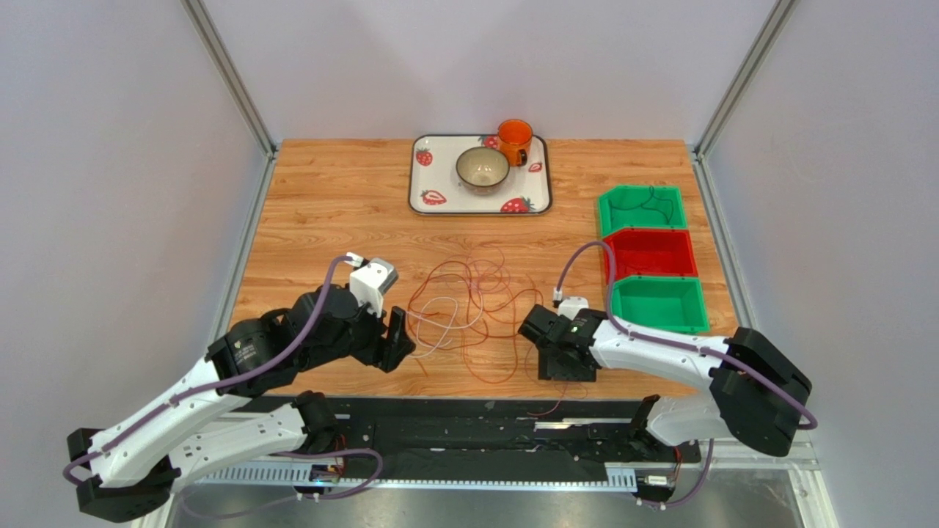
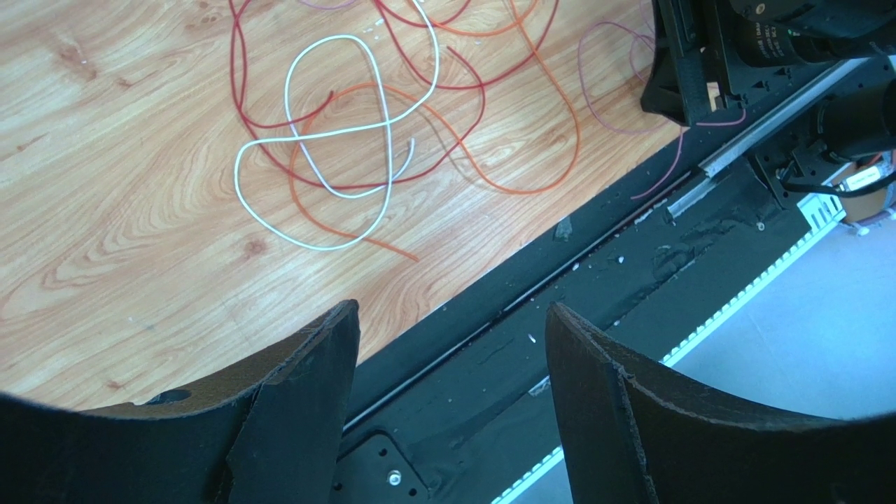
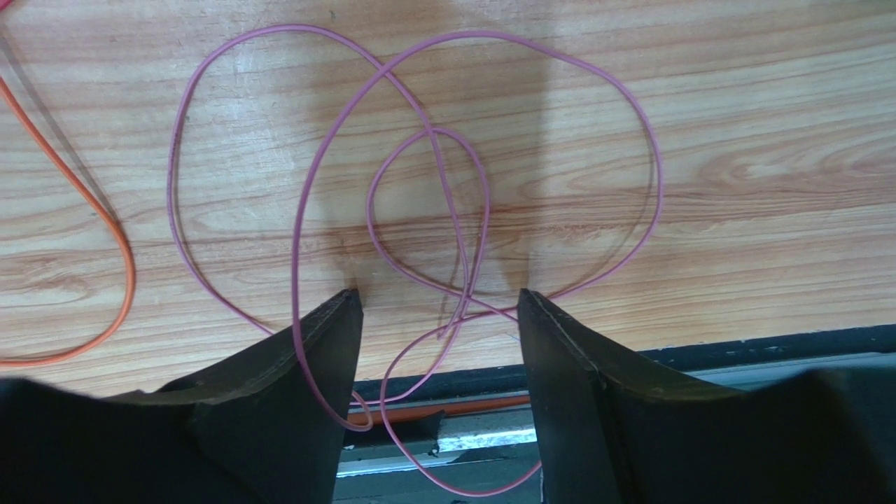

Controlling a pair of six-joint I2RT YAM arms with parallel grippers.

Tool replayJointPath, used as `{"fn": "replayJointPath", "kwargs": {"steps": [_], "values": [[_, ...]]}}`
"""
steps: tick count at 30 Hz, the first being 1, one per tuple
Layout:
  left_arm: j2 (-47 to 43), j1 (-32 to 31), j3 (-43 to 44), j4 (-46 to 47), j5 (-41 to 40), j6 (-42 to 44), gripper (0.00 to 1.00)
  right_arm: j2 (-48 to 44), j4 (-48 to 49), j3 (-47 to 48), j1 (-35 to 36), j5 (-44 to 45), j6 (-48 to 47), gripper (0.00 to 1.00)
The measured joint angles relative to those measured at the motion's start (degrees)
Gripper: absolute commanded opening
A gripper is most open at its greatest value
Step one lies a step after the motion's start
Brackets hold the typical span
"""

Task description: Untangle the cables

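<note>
Along the near edge of the bench [image 1: 320, 198], the pink cable [image 3: 171, 158] is spilling over onto the black rail [image 1: 496, 435], with its nearest loops running close by the right gripper's jaws. That gripper's jaws are standing apart, with the cable passing between them; whether it is touching them cannot be told. The left gripper [image 2: 452, 315] is hanging over the same edge with its jaws spread, holding nothing. Just beyond, the cables [image 1: 474, 303] are sprawling left to right between both grippers, the white cable [image 2: 287, 105] looping through red and orange strands that are too thin to trace from above. The tray [image 1: 417, 176] and bins [image 1: 650, 255] are sitting along the far and right edges.
</note>
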Motion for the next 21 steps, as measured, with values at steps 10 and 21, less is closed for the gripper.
{"fn": "replayJointPath", "kwargs": {"steps": [10,21], "values": [[-0.37,0.0,-0.09,0.02,-0.42,0.17,0.74,-1.4,4.37,-2.16,-1.97,-4.42,-0.02,0.4],[-1.38,0.0,-0.15,0.02,-0.83,0.15,0.73,-2.99,7.26,-4.2,-2.21,-5.35,0.33,0.08]]}}
